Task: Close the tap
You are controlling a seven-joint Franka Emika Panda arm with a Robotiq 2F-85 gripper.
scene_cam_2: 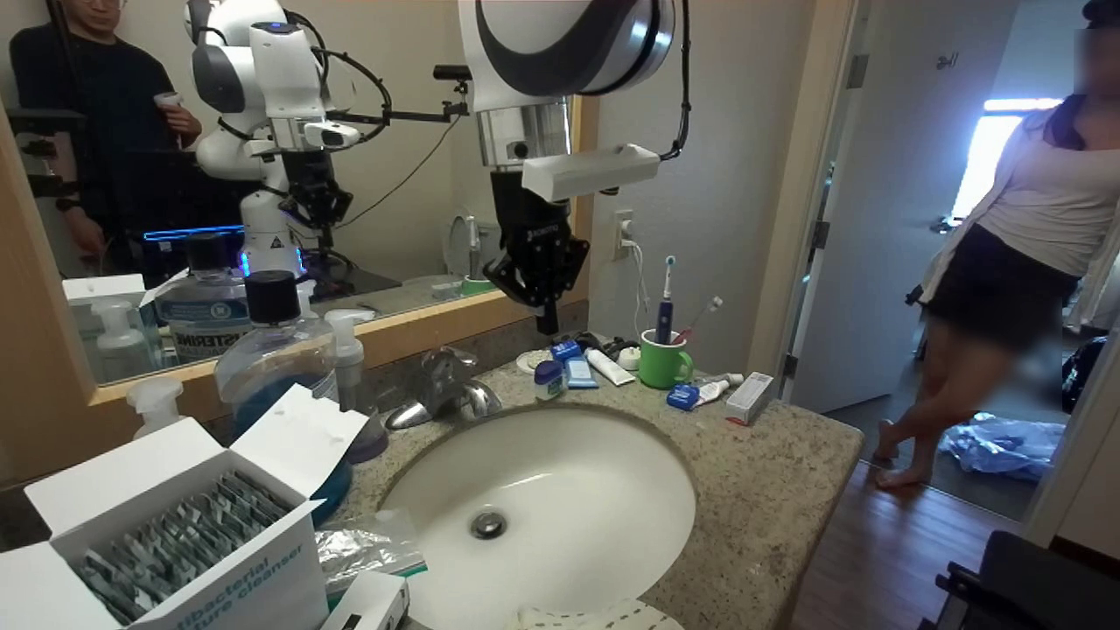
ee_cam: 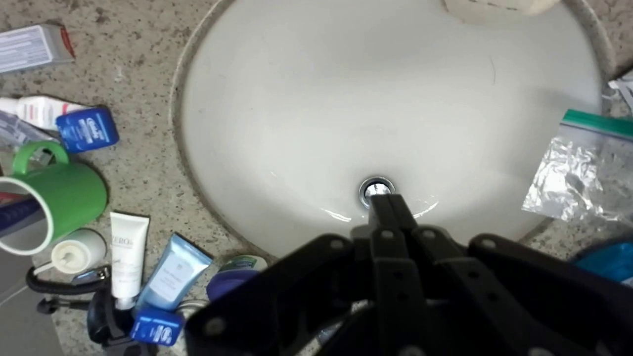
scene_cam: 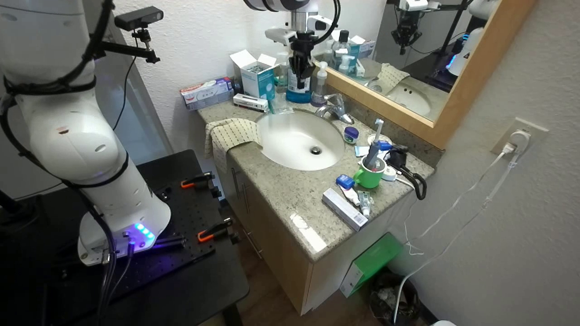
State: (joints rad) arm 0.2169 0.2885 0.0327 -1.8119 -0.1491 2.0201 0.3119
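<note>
The tap (scene_cam: 336, 108) is a small chrome faucet with a short spout and one metal handle behind the oval basin (scene_cam: 290, 145). In an exterior view the tap (scene_cam_2: 446, 381) stands between the soap bottle and the small jars. No water stream shows at the spout. My gripper (scene_cam: 301, 83) hangs above the back of the basin, pointing down, apart from the tap; it also shows higher than the tap in an exterior view (scene_cam_2: 547, 322). In the wrist view its fingertips (ee_cam: 391, 200) are pressed together with nothing between them, over the drain (ee_cam: 376, 188). There the gripper hides most or all of the tap.
A mirror (scene_cam_2: 420, 236) stands close behind the gripper. A blue mouthwash bottle (scene_cam: 298, 96), a pump bottle (scene_cam: 320, 83) and an open box (scene_cam: 258, 81) stand beside the tap. A green mug (scene_cam: 368, 177) with toothbrushes and several tubes lie opposite. A cloth (scene_cam: 235, 133) hangs over the counter edge.
</note>
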